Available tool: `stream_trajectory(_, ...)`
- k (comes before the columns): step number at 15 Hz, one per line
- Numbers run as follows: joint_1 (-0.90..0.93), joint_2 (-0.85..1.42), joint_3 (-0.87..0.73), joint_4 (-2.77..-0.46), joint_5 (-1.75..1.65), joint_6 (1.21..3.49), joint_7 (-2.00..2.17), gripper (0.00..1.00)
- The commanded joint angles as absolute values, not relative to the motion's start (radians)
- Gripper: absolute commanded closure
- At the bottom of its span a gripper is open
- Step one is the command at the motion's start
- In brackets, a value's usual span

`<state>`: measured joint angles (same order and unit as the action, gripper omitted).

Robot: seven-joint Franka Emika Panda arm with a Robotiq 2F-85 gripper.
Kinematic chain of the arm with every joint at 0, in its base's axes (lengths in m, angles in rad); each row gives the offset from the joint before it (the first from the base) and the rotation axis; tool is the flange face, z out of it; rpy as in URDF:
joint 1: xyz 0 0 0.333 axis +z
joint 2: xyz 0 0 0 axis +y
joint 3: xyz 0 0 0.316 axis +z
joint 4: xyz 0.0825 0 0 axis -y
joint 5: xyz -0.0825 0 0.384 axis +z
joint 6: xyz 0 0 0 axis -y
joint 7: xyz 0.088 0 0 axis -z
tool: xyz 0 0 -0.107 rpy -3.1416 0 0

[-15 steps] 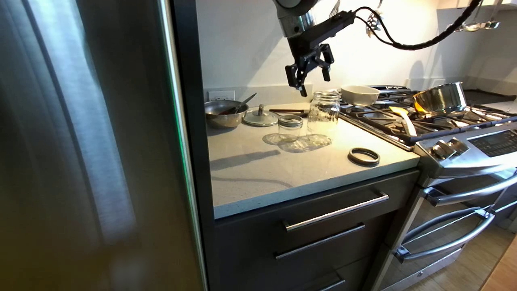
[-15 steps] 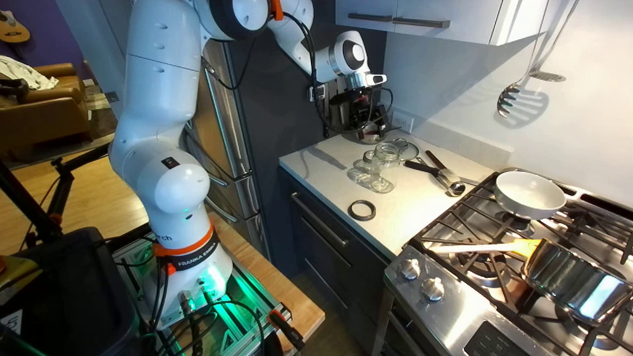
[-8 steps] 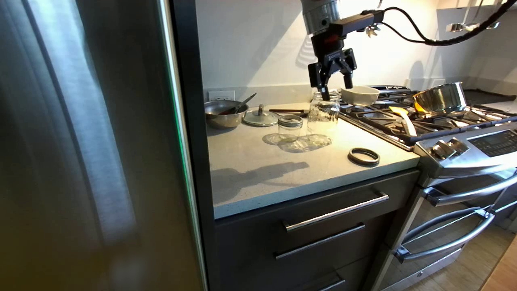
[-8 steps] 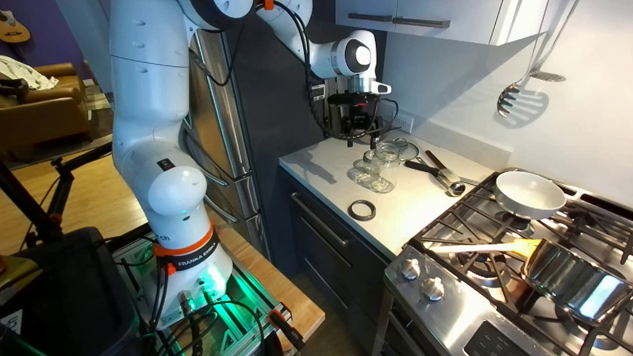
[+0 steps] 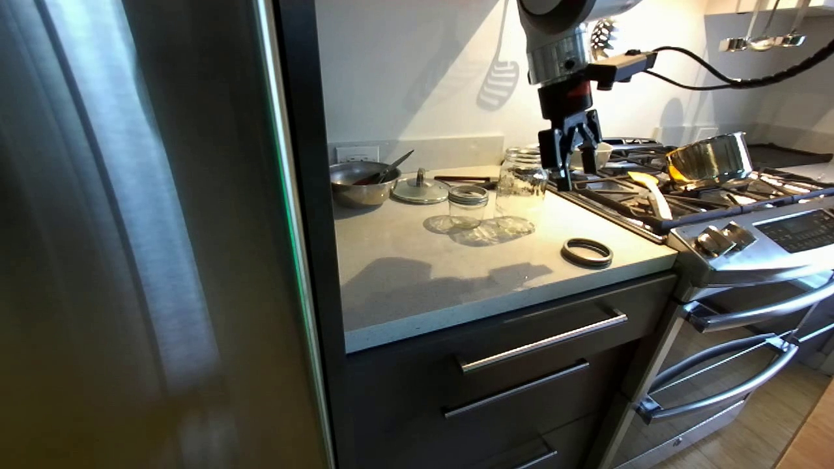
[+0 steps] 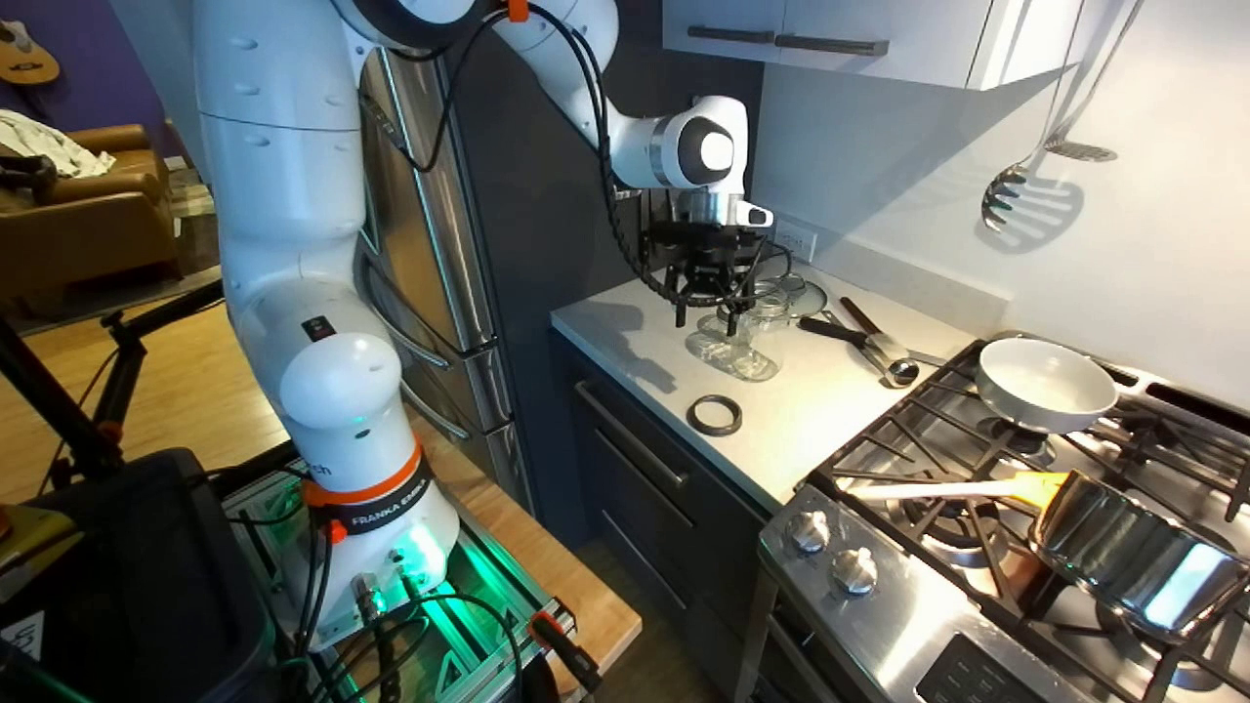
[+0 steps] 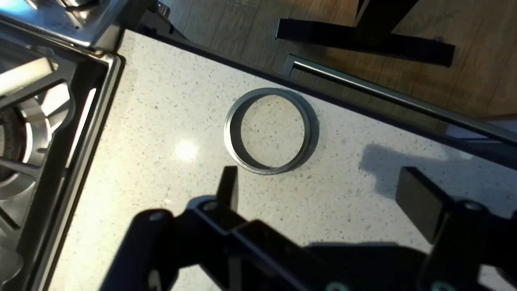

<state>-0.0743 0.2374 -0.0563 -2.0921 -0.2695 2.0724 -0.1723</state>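
My gripper (image 7: 323, 178) is open and empty above the pale speckled counter (image 7: 173, 101). It also shows in both exterior views (image 5: 576, 172) (image 6: 706, 320), pointing down. A grey metal ring (image 7: 235, 141) lies flat on the counter near its front edge, ahead of my fingertips and not between them in the wrist view. The ring also shows in both exterior views (image 5: 589, 263) (image 6: 716, 431). A large clear glass jar (image 5: 519, 185) stands open behind my gripper, partly hidden by a finger. A small glass jar (image 5: 468, 212) with a metal band stands next to it.
A metal bowl (image 5: 361, 189) and a glass lid (image 5: 420, 190) sit at the counter's back. Utensils (image 6: 842, 332) lie near the wall. The gas stove holds a white bowl (image 6: 1045, 386), a tilted steel pot (image 6: 1143, 557) and a spatula (image 5: 653, 195). A drawer handle (image 7: 404, 99) sticks out below the counter edge.
My gripper has moved from above the jars toward the counter's front, on the ring's side, and has come lower. It stays open. The jars and ring have not moved.
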Motion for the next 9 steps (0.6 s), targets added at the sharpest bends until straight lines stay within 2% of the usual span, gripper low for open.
stream_trajectory(1, -0.126, 0.206, -0.06, -2.228, -0.207, 2.22, -0.318, 0.0)
stream_trajectory(7, -0.219, 0.26, -0.068, -2.31, -0.083, 2.348, -0.569, 0.0)
stream_trajectory(9, -0.197, 0.256, -0.073, -2.284, -0.123, 2.303, -0.509, 0.0)
